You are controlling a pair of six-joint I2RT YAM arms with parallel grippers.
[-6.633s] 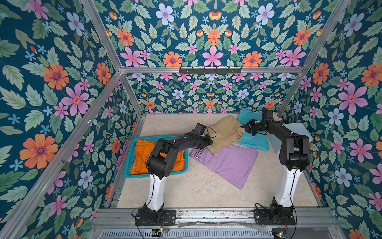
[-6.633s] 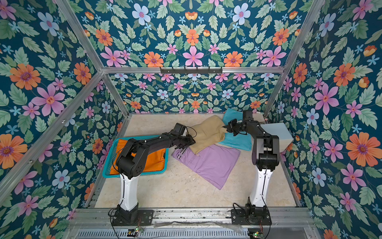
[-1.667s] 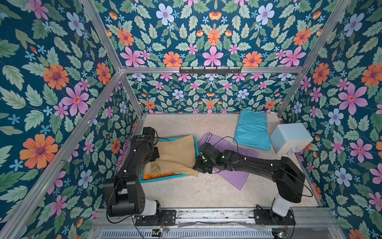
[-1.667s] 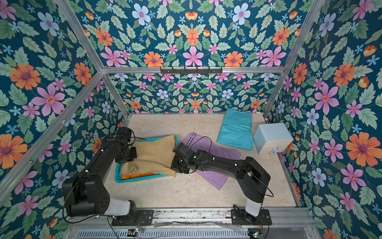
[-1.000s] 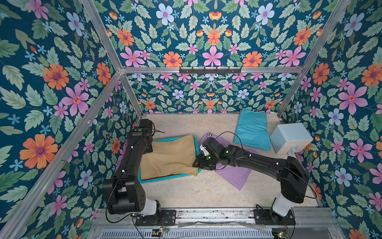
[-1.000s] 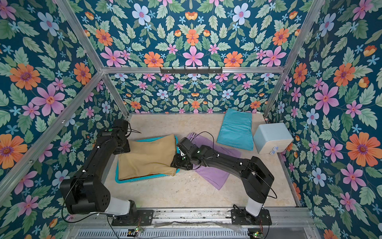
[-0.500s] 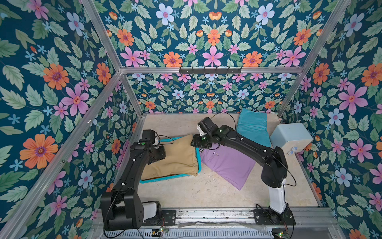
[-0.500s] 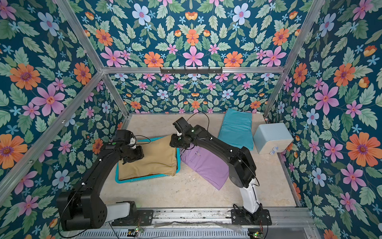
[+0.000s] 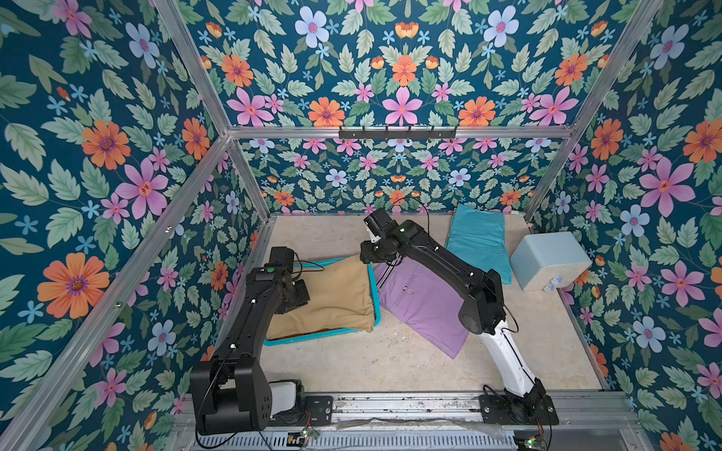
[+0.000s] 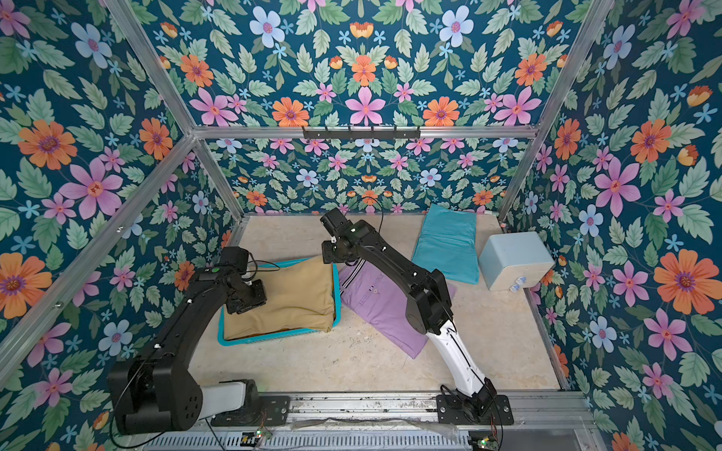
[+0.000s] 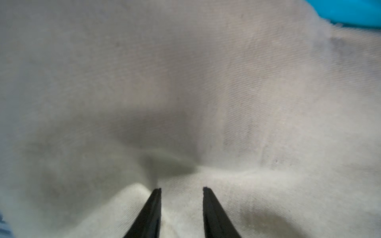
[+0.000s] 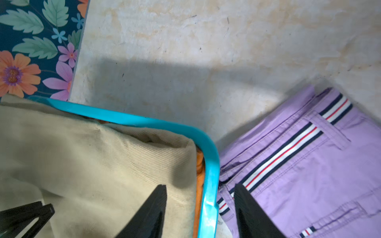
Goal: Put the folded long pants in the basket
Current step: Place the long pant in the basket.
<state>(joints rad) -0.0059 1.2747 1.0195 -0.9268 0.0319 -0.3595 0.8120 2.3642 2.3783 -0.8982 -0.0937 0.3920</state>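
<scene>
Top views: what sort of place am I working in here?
Probably a staged robot test cell, not a home: floral-print walls on an aluminium frame, with a metal mounting rail along the table's front.

Tan pants (image 9: 328, 296) lie flat on top in the teal mesh basket (image 9: 376, 289), nearly filling it; a sliver of orange pants (image 12: 199, 164) peeks out beneath them at the rim. Lilac pants (image 9: 422, 308), stripe-trimmed, lie folded and angled on the table (image 9: 371, 363) just beside the basket; turquoise pants (image 9: 478, 242) lie flat farther back, near the back wall (image 9: 390, 175).
</scene>
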